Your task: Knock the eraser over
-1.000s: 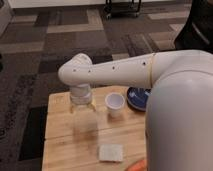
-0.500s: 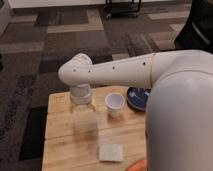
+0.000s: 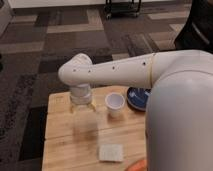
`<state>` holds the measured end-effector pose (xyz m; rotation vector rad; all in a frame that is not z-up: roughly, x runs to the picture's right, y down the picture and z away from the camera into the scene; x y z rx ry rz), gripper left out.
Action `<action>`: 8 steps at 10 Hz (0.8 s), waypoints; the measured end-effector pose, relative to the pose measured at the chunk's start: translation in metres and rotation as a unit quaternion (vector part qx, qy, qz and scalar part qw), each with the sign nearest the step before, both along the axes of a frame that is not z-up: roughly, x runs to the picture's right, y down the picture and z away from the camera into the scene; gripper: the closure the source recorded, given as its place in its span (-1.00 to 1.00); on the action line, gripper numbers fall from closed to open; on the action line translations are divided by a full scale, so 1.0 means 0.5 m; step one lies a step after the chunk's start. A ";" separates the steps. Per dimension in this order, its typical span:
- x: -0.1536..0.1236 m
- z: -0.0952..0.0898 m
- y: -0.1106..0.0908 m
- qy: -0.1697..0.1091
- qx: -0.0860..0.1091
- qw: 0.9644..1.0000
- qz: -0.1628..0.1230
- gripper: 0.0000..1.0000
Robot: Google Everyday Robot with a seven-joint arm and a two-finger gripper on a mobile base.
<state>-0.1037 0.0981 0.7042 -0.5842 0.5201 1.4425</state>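
From my station, the 1 arm point(image 3: 125, 72) fills most of the right side. Its fat white shell bulges in the lower right, then narrows into a smooth, cream-white tube that reaches left across the view. The tube is dotted with small dark holes and ringed by a thin yellowish seam. It ends in a rounded joint and from there bends straight down. Behind it lies the carpet point(image 3: 45, 45), in flat grey and brown rectangular patches. Below is the table point(image 3: 60, 135), made of pale wooden boards with visible seams and a squared edge. The gripper point(image 3: 83, 120) hangs upright from the joint over the left half of the table. It shows as a pale, glassy blur with its tip well above the boards, and I cannot tell how the jaws stand. Right of it, partly behind the arm, sits a dark blue round plate point(image 3: 136, 97). Between the plate and the gripper stands a small, white, tapered cup point(image 3: 115, 104). Nearer the front edge lies a flat, grey-white square pad point(image 3: 110, 152), and an orange stick point(image 3: 136, 165) pokes in at the bottom. I cannot pick out the eraser, and the gripper and arm hide part of the tabletop.
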 end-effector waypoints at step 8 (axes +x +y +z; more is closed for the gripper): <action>0.007 0.001 0.003 0.003 -0.001 1.000 0.002 -0.30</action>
